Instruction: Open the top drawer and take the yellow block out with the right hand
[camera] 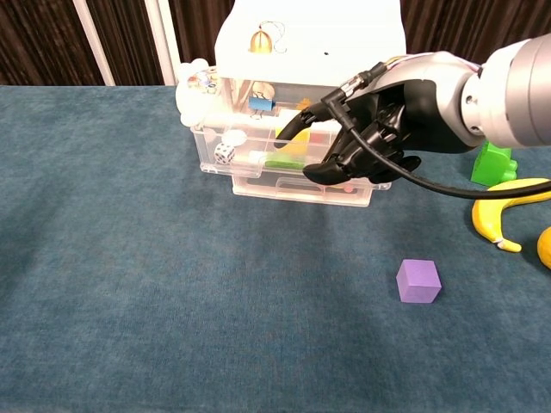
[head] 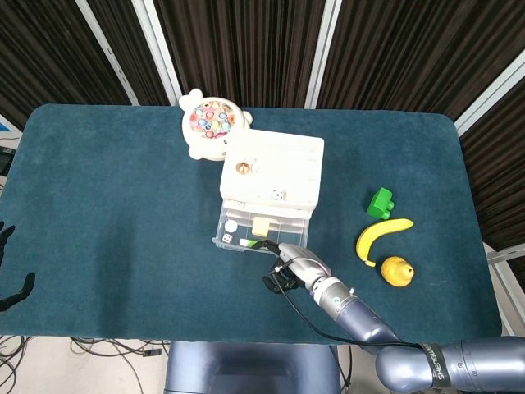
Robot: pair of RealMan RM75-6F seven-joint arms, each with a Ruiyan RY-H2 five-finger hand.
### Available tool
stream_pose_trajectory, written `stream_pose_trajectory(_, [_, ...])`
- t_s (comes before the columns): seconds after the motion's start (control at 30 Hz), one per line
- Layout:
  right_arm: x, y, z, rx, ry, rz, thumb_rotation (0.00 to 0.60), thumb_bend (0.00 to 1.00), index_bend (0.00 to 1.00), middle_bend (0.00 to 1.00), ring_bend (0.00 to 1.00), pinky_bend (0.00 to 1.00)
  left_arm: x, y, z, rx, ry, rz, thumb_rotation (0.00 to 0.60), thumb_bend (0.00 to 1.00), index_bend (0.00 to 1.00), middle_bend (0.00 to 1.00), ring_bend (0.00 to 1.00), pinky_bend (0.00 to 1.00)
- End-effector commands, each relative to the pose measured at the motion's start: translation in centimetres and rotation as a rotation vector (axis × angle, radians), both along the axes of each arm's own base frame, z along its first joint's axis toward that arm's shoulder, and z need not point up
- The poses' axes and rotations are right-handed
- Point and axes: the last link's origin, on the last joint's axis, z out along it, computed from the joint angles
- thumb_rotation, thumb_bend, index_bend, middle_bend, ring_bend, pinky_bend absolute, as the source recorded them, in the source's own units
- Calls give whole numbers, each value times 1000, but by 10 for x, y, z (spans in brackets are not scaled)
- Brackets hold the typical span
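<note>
Right hand (camera: 366, 138) reaches low, fingers hooked on top drawer (head: 256, 231) front, gripping it. Drawer pulled out, holding yellow block (head: 261, 226), white die (camera: 225, 153), green piece (camera: 279, 162).

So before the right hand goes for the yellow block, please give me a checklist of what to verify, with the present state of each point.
1. Top drawer pulled out far enough to expose its contents: ok.
2. Yellow block in the drawer and visible: ok, though partly hidden behind the right hand in the chest view.
3. Right hand free of any object: cannot tell; fingers curl at the drawer front.
4. Dice and green piece away from the block: cannot tell.
5. Left hand away from the drawer: ok, it shows at the table's far left edge.
</note>
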Motion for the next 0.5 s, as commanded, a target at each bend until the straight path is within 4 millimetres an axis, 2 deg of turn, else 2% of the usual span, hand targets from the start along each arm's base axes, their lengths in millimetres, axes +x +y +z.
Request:
stream_pose_trajectory(0.03, [0,-1,0,-4,-2,-2,600,512,208,885,979,1000,0,0,0,0,0,0,600,364,45,0,0,0])
stream_pose_trajectory(0.27, [-2,-6,11,-45,-14,-19,600,488,203,885,979,1000,0,0,0,-1,-1,1,600,364,45,0,0,0])
stream_pose_trajectory(0.5, [0,-10,31,-88,-7,20,600,360,203,897,995,1000,0,0,0,1,-3,-1,600,364,45,0,0,0])
